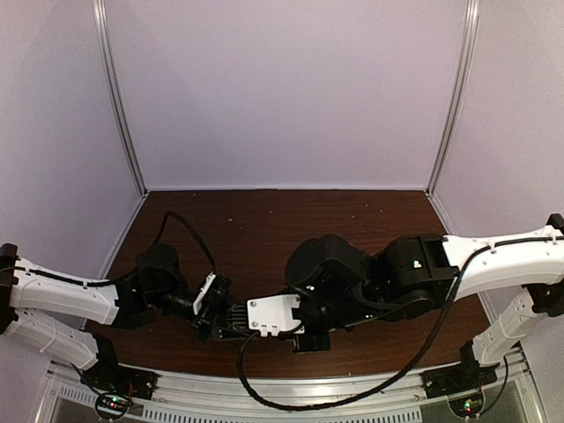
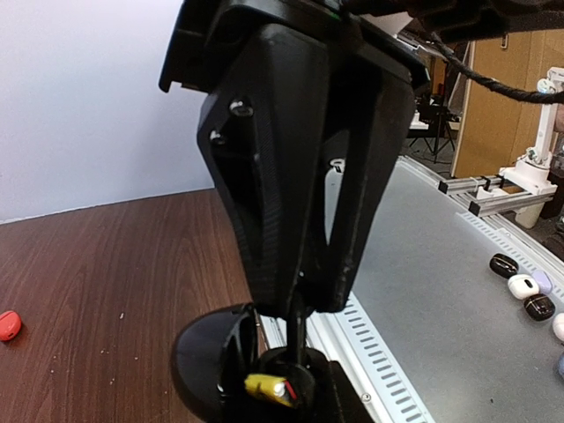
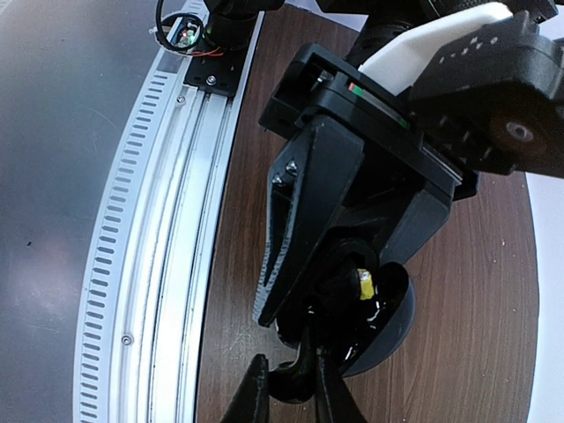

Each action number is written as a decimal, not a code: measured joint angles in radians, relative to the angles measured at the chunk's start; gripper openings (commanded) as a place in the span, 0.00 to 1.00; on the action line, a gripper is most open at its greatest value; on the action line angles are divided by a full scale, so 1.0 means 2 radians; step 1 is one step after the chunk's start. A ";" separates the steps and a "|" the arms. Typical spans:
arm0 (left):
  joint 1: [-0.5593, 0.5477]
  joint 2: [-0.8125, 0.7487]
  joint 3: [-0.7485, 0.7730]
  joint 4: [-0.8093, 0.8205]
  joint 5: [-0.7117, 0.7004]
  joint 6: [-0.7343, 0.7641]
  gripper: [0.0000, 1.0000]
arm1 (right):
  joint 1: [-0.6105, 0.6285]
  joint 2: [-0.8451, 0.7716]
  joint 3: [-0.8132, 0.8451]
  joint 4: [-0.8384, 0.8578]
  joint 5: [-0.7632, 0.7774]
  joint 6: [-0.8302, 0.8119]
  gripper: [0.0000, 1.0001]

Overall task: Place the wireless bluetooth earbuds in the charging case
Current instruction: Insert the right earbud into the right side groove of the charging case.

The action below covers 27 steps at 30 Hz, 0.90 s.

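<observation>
The round black charging case [image 2: 204,359] hangs open well above the brown table near its front edge. My left gripper [image 1: 215,319] is shut on it. A yellow part [image 2: 267,386] shows inside the case. My right gripper [image 3: 295,395] is shut on a small black earbud [image 3: 297,381]. It holds the earbud at the case's open mouth [image 3: 388,322]. In the left wrist view the right gripper's fingers [image 2: 291,220] come down from above, with the thin black earbud [image 2: 298,333] reaching into the case. A red-orange earbud [image 2: 7,324] lies on the table at the far left.
The aluminium rail [image 3: 163,229] runs along the table's front edge beside both grippers. Beyond it, on a grey surface, lie several small black and white items [image 2: 522,286]. White walls [image 1: 282,88] enclose the back and sides.
</observation>
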 measured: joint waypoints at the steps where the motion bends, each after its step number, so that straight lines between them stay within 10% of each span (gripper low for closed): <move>1: 0.000 0.000 0.000 0.000 0.000 0.000 0.10 | 0.000 0.000 0.001 0.000 0.000 0.000 0.08; 27: -0.003 0.004 0.001 -0.009 0.002 0.000 0.10 | 0.002 0.005 0.009 -0.001 0.007 -0.006 0.07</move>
